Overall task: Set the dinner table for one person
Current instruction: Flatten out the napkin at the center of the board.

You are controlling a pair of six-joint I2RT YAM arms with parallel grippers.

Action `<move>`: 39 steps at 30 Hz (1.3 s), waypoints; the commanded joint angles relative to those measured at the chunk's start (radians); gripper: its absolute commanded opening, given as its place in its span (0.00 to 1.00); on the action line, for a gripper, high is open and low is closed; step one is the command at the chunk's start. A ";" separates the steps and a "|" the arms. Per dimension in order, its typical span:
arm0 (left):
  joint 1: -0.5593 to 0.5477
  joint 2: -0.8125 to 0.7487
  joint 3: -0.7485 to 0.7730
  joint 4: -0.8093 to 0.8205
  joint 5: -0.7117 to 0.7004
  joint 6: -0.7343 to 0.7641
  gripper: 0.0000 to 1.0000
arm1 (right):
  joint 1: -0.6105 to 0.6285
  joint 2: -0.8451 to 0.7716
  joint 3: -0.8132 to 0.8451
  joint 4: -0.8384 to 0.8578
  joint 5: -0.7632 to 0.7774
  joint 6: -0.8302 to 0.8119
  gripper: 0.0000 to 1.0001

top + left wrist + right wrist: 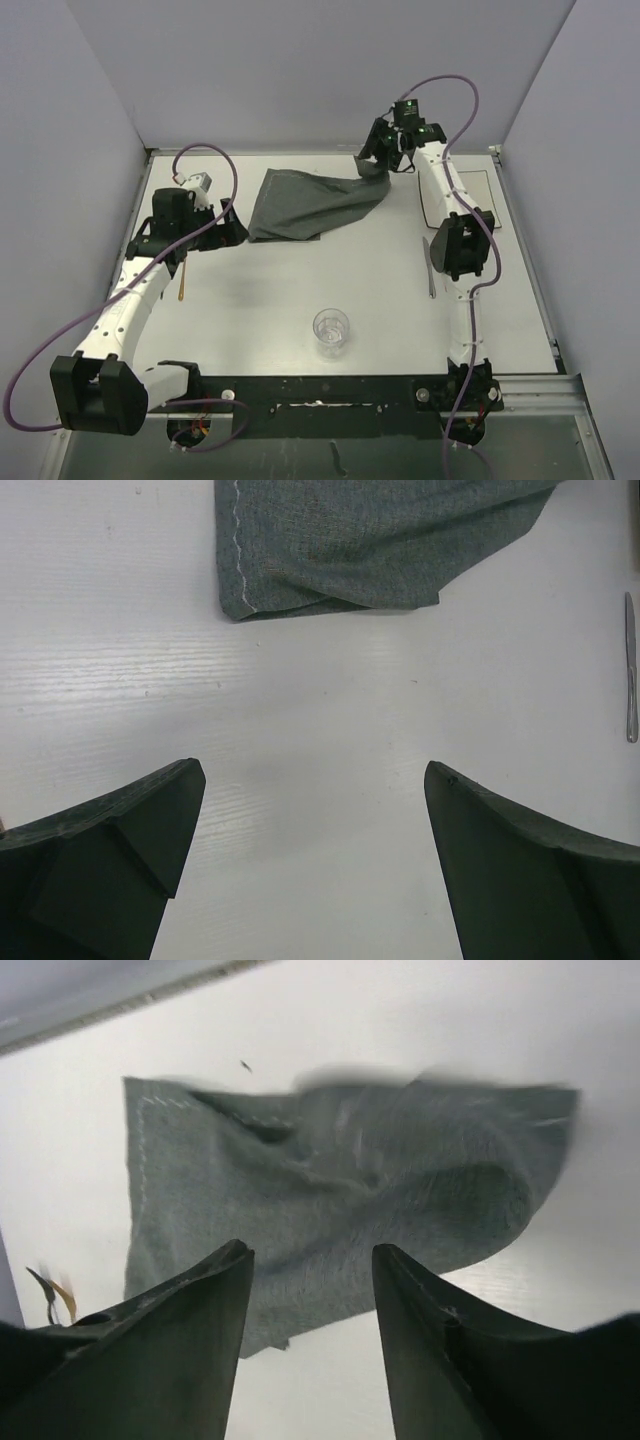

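On the left side, the left gripper (310, 780) hangs well above the dinner table (300, 290), fingers spread wide and holding nothing. Bare white tabletop lies right under and between them, and the stitched edge of the placemat (305, 205) sits just beyond the fingertips.

Across to the middle: that grey placemat is rumpled, fairly flat on its left half, its right end bunched up close under the right gripper (312, 1260). This one is out at the far side, fingers parted, with nothing pinched between them that I can see. The cloth lies below and beyond the tips, with the table showing all around it.

Looks to me like the mat-laying step: it's on the table, but neither smooth nor squared up. The next move, I'd judge, calls for a clean pinch on a hem or corner and a flat pull, perhaps both arms at once.

The glass (331, 331) stands near the arm bases, and over to the right the knife (430, 266) waits on the table.
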 commanded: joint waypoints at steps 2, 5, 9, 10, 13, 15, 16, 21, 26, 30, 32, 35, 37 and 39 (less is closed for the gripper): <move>-0.004 0.006 0.054 0.016 -0.010 0.022 0.93 | 0.019 -0.058 -0.114 0.030 -0.076 0.015 0.67; -0.004 0.019 0.059 0.018 0.004 0.020 0.93 | 0.034 -0.131 -0.217 0.108 -0.100 0.011 0.71; -0.004 0.032 0.064 0.015 0.015 0.015 0.93 | 0.088 -0.169 -0.223 0.163 -0.142 -0.017 0.74; -0.004 0.032 0.065 0.015 0.016 0.016 0.93 | 0.105 -0.166 -0.212 0.177 -0.152 -0.026 0.76; -0.004 0.027 0.063 0.015 0.012 0.017 0.93 | 0.165 -0.112 -0.134 0.191 -0.180 -0.073 0.79; -0.004 0.024 0.062 0.013 0.008 0.017 0.93 | 0.198 -0.050 -0.059 0.186 -0.210 -0.089 0.79; -0.004 0.023 0.062 0.012 0.006 0.018 0.93 | 0.211 -0.014 -0.023 0.186 -0.229 -0.090 0.79; -0.005 0.023 0.060 0.009 -0.001 0.019 0.93 | 0.258 0.098 0.026 0.274 -0.282 -0.105 0.78; -0.006 0.038 0.060 0.010 0.007 0.017 0.93 | 0.299 0.174 0.047 0.304 -0.191 -0.231 0.78; -0.006 0.045 0.060 0.009 0.012 0.017 0.93 | 0.312 0.229 0.063 0.272 -0.110 -0.312 0.80; -0.006 0.048 0.062 0.011 0.009 0.016 0.93 | 0.312 0.253 0.066 0.251 -0.085 -0.329 0.81; -0.005 0.055 0.065 0.009 0.008 0.016 0.93 | 0.314 0.276 0.067 0.204 -0.068 -0.337 0.81; -0.004 0.059 0.066 0.009 0.008 0.017 0.93 | 0.321 0.280 0.062 0.165 -0.067 -0.346 0.71; -0.003 0.062 0.068 0.008 0.005 0.017 0.93 | 0.329 0.263 0.035 0.138 -0.070 -0.364 0.19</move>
